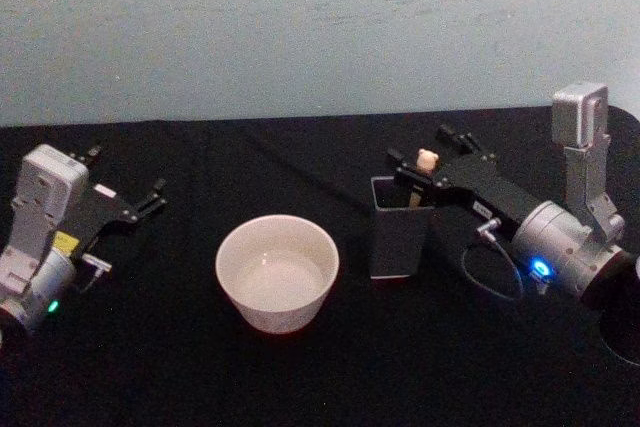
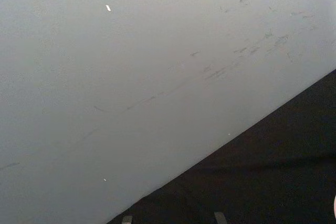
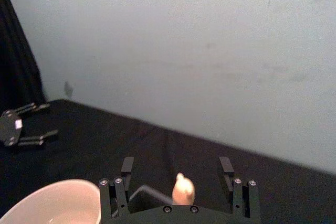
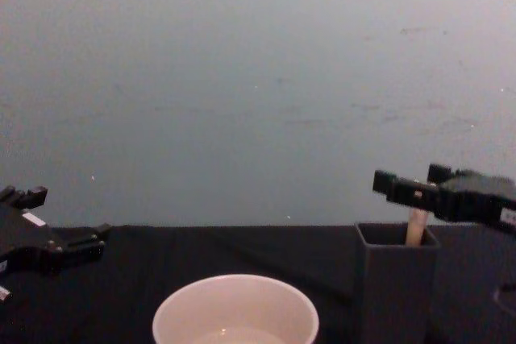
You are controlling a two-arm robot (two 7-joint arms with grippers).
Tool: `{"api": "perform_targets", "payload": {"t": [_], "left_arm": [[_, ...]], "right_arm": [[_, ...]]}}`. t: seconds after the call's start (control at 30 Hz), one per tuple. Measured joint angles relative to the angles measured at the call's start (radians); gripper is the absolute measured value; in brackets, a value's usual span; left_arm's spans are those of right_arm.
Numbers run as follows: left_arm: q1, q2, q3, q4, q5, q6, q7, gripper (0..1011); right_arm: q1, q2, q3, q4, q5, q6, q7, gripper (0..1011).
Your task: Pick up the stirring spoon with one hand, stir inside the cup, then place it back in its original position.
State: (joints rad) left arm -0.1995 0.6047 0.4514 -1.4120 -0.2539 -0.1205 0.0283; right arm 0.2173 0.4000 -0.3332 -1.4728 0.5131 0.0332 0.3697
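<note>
The cup [image 1: 277, 273] is sitting nearest the camera, at lower centre of the head view, upright and apart from the other items. Just to its right in that frame the dark holder [image 1: 401, 227] is standing with the stirring spoon [image 1: 427, 159] inside it, the bear-head top projecting above the rim. The right gripper [image 1: 427, 155] is reaching in from the right edge at spoon-top height; in the right wrist view its fingers [image 3: 126, 167] are standing wide apart on either side of the bear head, not yet closed on it. The left gripper [image 1: 128, 185] is sitting parked at the left edge of the head view, fingers spread, holding nothing.

Risks from this position:
- The handle is about centred in the gap, but closing after a sideways drift could push it over rather than clamp it.
- A descent that is too low could strike the holder rim and tip the holder.
- A slanted lift could drag the stem against the holder wall.
</note>
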Motion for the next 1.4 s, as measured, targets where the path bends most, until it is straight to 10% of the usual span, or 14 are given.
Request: {"api": "perform_targets", "payload": {"t": [0.13,0.43,1.4], "left_arm": [[0.0,0.0,0.0,0.0,0.0,0.0,0.0,1002],[0.0,0.0,0.0,0.0,0.0,0.0,0.0,1001],[0.0,0.0,0.0,0.0,0.0,0.0,0.0,1001]], "right_arm": [[-0.01,-0.01,0.015,-0.023,-0.057,-0.065,-0.046,1002],[-0.027,-0.067,0.054,-0.039,-0.338,-0.133,-0.362,1002],[-0.068,-0.115,0.09,0.08,-0.355,-0.007,-0.372,1002]]}}
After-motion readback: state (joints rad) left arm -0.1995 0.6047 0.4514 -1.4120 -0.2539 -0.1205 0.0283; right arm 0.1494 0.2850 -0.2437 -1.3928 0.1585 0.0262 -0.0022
